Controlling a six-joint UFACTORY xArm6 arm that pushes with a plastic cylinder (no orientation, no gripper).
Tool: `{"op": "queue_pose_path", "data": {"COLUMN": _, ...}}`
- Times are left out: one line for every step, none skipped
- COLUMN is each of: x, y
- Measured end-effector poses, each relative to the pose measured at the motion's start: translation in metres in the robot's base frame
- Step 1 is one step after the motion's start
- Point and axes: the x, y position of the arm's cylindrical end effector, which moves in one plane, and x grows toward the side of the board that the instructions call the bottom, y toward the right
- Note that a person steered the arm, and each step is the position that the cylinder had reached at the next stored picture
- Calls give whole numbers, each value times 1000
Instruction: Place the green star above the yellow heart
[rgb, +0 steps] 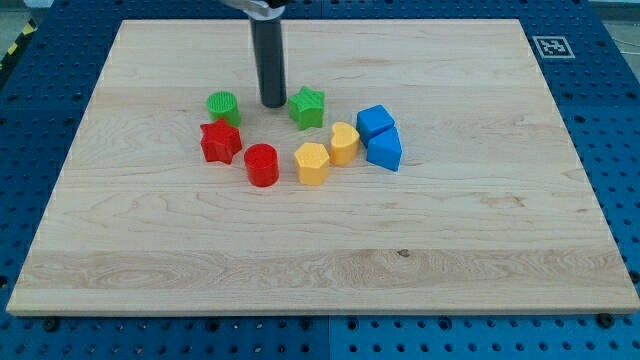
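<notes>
The green star (308, 107) lies on the wooden board (320, 230), up and to the left of the yellow heart (344, 143). My tip (273, 104) is just left of the green star, with a small gap between them. It stands between the star and the green cylinder (222, 105).
A red star (220, 142) and a red cylinder (262, 165) lie left of the middle. A yellow hexagon (313, 164) sits beside the heart. Two blue blocks (376, 122) (385, 150) lie right of the heart. A marker tag (552, 46) is at the top right corner.
</notes>
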Motion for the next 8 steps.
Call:
{"op": "queue_pose_path", "data": {"x": 4, "y": 4}}
{"op": "queue_pose_path", "data": {"x": 4, "y": 24}}
{"op": "queue_pose_path", "data": {"x": 4, "y": 30}}
{"op": "queue_pose_path", "data": {"x": 4, "y": 33}}
{"op": "queue_pose_path", "data": {"x": 4, "y": 30}}
{"op": "queue_pose_path", "data": {"x": 4, "y": 30}}
{"op": "queue_pose_path", "data": {"x": 5, "y": 36}}
{"op": "queue_pose_path", "data": {"x": 5, "y": 39}}
